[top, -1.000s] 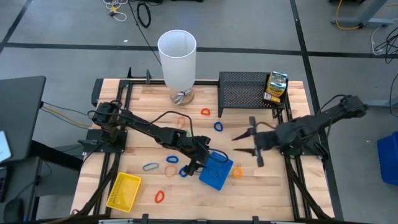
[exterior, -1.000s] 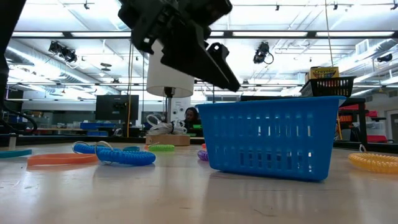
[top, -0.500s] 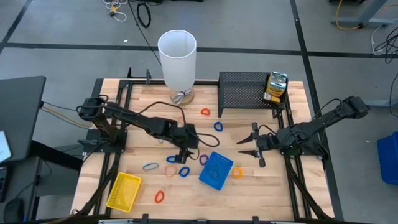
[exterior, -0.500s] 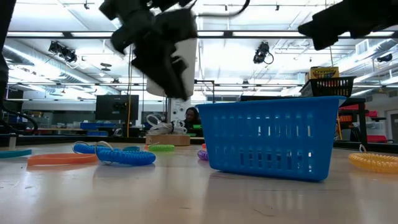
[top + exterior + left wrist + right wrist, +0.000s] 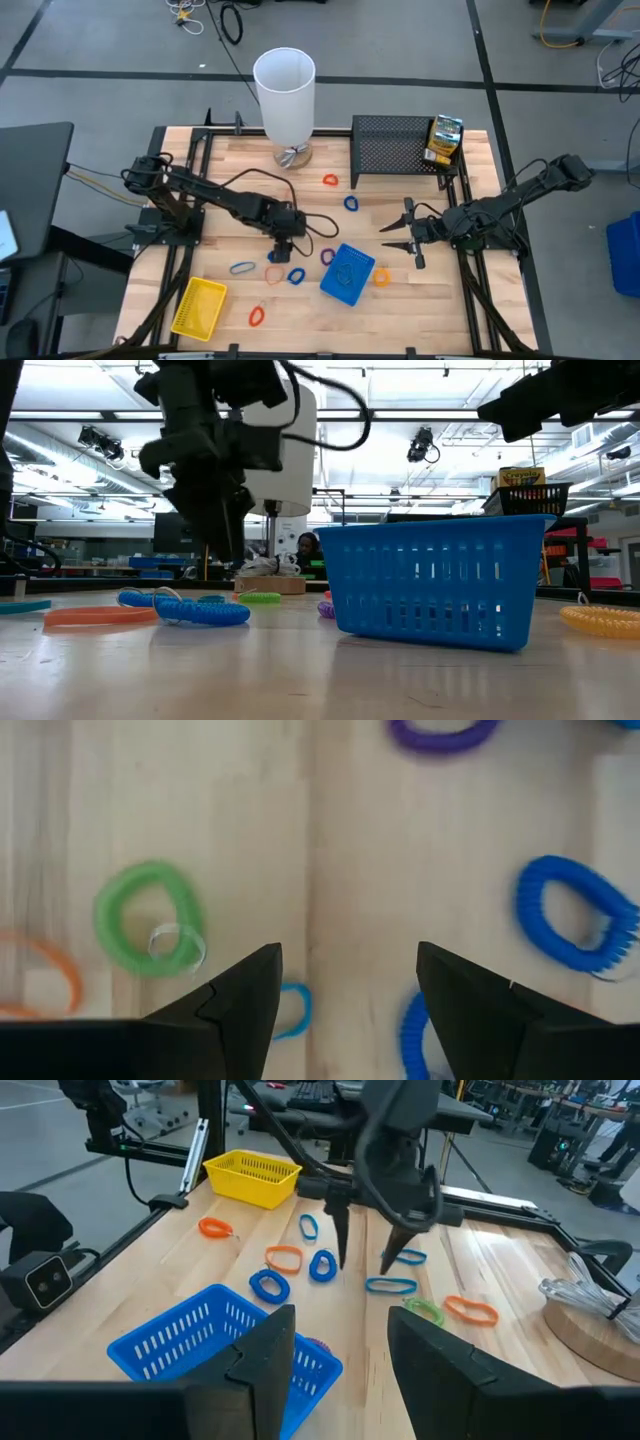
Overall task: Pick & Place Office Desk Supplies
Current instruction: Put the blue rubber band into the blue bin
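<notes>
My left gripper (image 5: 283, 247) hangs open over the table's middle and points steeply down; its fingers (image 5: 342, 1230) stand above loose rubber-band loops and touch none. Below it lie a green loop (image 5: 147, 915), a blue loop (image 5: 575, 912) and a purple loop (image 5: 440, 732), all flat on the wood. A blue tray (image 5: 347, 273) stands to its right and a yellow tray (image 5: 199, 307) at the near left. My right gripper (image 5: 392, 236) hovers open right of centre, roughly level, holding nothing. A green-yellow box (image 5: 443, 140) stands in the black mesh rack (image 5: 395, 148).
A tall white cylinder (image 5: 285, 95) stands at the far edge, left of the rack. More loops are scattered about: red (image 5: 330, 180), blue (image 5: 351, 203), orange (image 5: 381, 277), red (image 5: 256, 316). Bare wood lies at the near right.
My left gripper has gone from the blue tray's left edge toward the table's left, turned about and tipped to point more steeply down, staying open. My right gripper has sunk lower, still open. No loop or tray has moved.
</notes>
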{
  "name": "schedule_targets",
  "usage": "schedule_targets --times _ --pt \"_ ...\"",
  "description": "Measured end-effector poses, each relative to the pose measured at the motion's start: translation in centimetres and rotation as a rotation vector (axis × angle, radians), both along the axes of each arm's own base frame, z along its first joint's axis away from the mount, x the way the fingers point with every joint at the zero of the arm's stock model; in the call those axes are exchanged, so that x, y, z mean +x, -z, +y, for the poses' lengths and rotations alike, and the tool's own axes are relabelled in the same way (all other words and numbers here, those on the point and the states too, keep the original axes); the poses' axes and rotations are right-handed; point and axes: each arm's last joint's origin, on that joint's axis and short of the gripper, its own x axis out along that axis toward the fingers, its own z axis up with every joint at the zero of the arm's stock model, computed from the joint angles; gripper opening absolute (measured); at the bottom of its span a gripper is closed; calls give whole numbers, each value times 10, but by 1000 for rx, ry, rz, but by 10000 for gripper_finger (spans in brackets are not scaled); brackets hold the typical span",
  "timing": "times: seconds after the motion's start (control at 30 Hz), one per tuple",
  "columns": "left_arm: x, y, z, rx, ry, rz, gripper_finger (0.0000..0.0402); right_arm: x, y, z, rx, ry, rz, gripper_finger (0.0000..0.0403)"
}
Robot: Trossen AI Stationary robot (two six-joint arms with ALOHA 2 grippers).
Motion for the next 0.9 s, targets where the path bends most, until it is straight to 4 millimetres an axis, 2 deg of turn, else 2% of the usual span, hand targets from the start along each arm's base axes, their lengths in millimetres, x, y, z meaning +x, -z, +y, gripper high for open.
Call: schedule_targets --times 0.3,0.53,0.9 --pt "-14 21 3 -39 -131 43 240 0 0 0 -8 -2 0 169" --pt "-16 31 4 -58 -172 -12 239 0 -1 0 -11 -4 -11 169" --pt "-26 43 9 -18 -271 8 186 0 -2 0 -6 -3 -22 169"
